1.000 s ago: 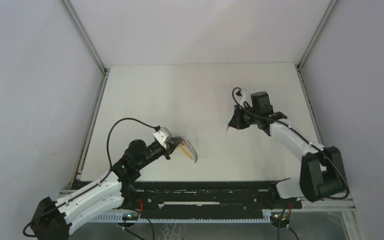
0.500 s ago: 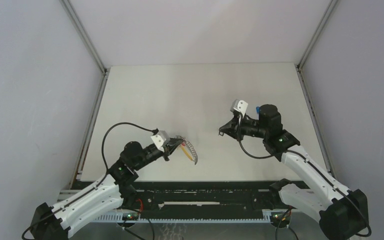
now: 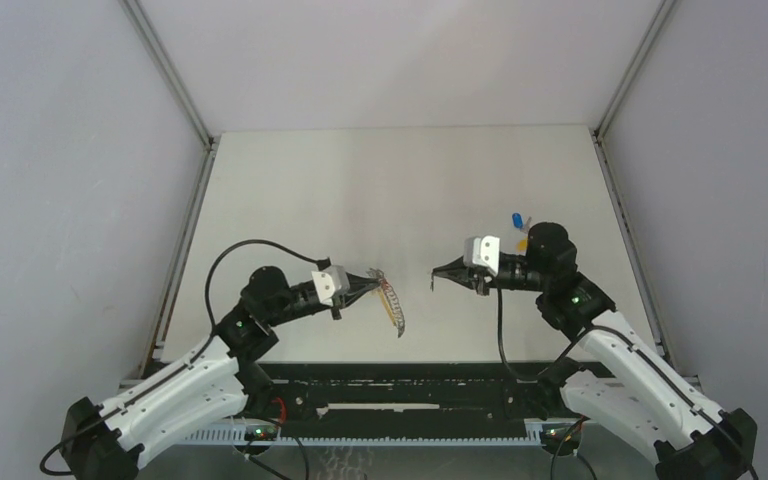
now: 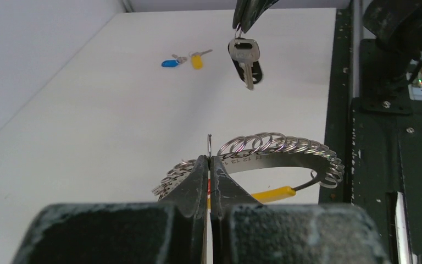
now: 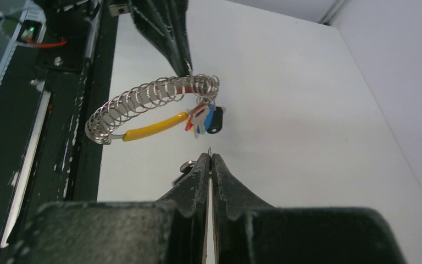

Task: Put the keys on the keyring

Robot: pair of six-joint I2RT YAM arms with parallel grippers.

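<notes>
- Your left gripper (image 4: 209, 165) is clenched on the keyring (image 4: 286, 146), pinching a thin wire end. The coil hangs curving away from the fingertips.
- Your right gripper (image 3: 438, 275) is clamped on the small ring of a black-rimmed key (image 4: 244, 58), which dangles beyond the keyring, apart from it.
- Only the left wrist view shows that key whole. The right wrist view hides it under its own fingers.
- The right wrist view alone shows clearly the coloured pieces (image 5: 204, 118) bunched at the keyring's end, beside the yellow section (image 5: 154, 125).
- The blue key (image 4: 170, 63) and yellow key (image 4: 197, 60) lie on the table (image 3: 290, 200), well beyond the keyring.
</notes>
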